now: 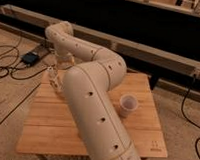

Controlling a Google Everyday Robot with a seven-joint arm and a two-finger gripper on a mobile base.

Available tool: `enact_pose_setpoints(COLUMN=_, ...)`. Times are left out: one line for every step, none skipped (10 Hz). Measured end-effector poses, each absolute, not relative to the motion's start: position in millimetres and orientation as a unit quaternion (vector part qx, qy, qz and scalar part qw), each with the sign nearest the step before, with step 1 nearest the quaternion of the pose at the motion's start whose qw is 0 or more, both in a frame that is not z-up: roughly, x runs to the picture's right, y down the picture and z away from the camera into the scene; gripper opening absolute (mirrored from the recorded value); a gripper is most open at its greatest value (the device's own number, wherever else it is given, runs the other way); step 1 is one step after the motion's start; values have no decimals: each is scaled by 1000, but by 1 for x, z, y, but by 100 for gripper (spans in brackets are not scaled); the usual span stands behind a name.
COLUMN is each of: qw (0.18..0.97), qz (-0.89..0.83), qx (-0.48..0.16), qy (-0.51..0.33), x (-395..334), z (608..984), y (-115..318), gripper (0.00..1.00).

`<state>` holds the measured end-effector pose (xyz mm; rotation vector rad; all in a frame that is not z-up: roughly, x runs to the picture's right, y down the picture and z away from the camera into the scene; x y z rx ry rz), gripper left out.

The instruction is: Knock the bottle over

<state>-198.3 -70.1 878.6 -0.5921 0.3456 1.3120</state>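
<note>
The bottle (53,77) stands upright near the surface's (51,127) far-left corner, at about 10 o'clock from its middle, close to the left edge. It is not yet knocked over. Being slim, clear and light, it should tip at a small sideways nudge up high.

The claw (61,63) hangs just above and beside the bottle, at roughly its 1 o'clock, pointing down from the wrist. It is partly open, but whether it touches the bottle, I cannot tell; it seems to hold nothing. It probably sits there so that a short sweep towards 7 or 8 o'clock catches the bottle's upper part.

The arm (92,104) rises from 5 o'clock, bends over the surface and reaches left, hiding much of the middle. That high arch likely keeps the links clear of the things below.

The cup (127,104) stands upright at 3 o'clock, well apart from the bottle, so a leftward push should not disturb it. Cables (9,70) lie on the floor to the left.
</note>
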Motion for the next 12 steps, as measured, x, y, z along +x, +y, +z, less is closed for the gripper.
enact_pose_setpoints(qw=739, qz=591, qx=-290, qy=146, x=-198, z=872, y=-61, gripper=68)
enact_pose_setpoints(qw=739, qz=584, qx=-307, qy=137, x=-194, z=867, y=-52, gripper=68)
enact_pose_setpoints(qw=739, qz=579, qx=-318, qy=133, x=-190, z=865, y=-45, gripper=68)
enact_pose_setpoints(qw=738, qz=575, qx=-329, qy=129, x=-185, z=864, y=-38, gripper=68)
enact_pose_setpoints(qw=738, qz=571, qx=-338, qy=125, x=-181, z=863, y=-33, gripper=68)
enact_pose_setpoints(qw=737, qz=568, qx=-345, qy=123, x=-178, z=865, y=-29, gripper=68)
enact_pose_setpoints(qw=738, qz=566, qx=-348, qy=121, x=-177, z=867, y=-27, gripper=68)
enact_pose_setpoints(qw=739, qz=563, qx=-351, qy=118, x=-177, z=869, y=-25, gripper=68)
enact_pose_setpoints(qw=741, qz=562, qx=-348, qy=116, x=-174, z=872, y=-26, gripper=68)
enact_pose_setpoints(qw=744, qz=562, qx=-341, qy=117, x=-171, z=875, y=-28, gripper=68)
enact_pose_setpoints(qw=750, qz=565, qx=-323, qy=119, x=-162, z=879, y=-36, gripper=68)
enact_pose_setpoints(qw=755, qz=572, qx=-299, qy=120, x=-155, z=884, y=-47, gripper=68)
